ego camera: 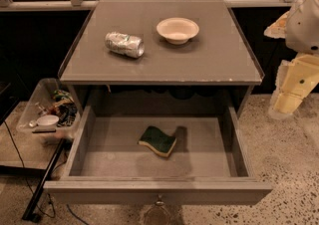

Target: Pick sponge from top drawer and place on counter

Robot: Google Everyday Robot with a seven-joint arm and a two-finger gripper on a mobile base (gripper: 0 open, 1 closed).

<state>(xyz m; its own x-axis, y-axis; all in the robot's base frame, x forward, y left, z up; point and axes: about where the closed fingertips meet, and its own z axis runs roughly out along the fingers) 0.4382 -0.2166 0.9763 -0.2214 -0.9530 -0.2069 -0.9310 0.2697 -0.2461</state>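
Observation:
The sponge (157, 141), dark green on top with yellow foam below, lies in the middle of the open top drawer (234, 144), slightly tilted. The drawer is pulled fully out and its small metal knob (159, 201) shows on the front panel. The counter (199, 62) is the flat grey-brown cabinet top above it. My gripper (289, 100) hangs at the far right on the white and cream arm, level with the counter's front edge. It is well to the right of the drawer and away from the sponge, and nothing shows in it.
A crushed silver can (124, 44) and a white bowl (178, 30) sit on the counter's back half. A clear plastic bin (35, 104) of clutter stands left of the drawer. A black cable and stand (42, 189) run along the speckled floor at the lower left.

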